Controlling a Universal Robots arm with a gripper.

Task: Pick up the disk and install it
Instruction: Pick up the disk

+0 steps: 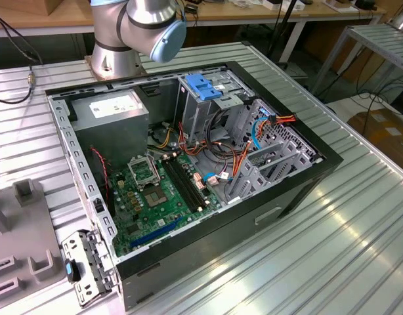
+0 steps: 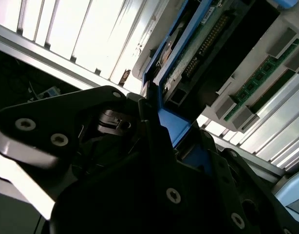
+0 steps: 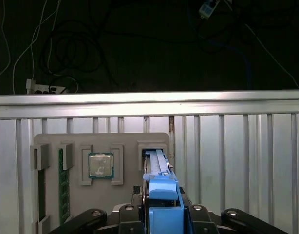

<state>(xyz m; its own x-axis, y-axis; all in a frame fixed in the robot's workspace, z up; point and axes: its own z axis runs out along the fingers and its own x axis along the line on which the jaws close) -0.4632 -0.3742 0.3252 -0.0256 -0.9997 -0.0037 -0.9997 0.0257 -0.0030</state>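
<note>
First wrist view is showing the gripper (image 3: 163,201) seemingly clamping the disk (image 3: 156,163) by its blue rail, the disk standing edgewise in a grey tray (image 3: 125,141) slot. Lifting straight along that slot is looking wisest. Neighbouring recesses are holding a processor (image 3: 101,165) and a memory stick (image 3: 64,187). The open computer case (image 1: 208,262) is sitting mid-frame in the exterior view.

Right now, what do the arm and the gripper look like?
The arm is silver-grey metal with thick round joints; one joint carries a light blue cap. The gripper is black in both wrist views, built of flat angular links held by small silver screws.
</note>
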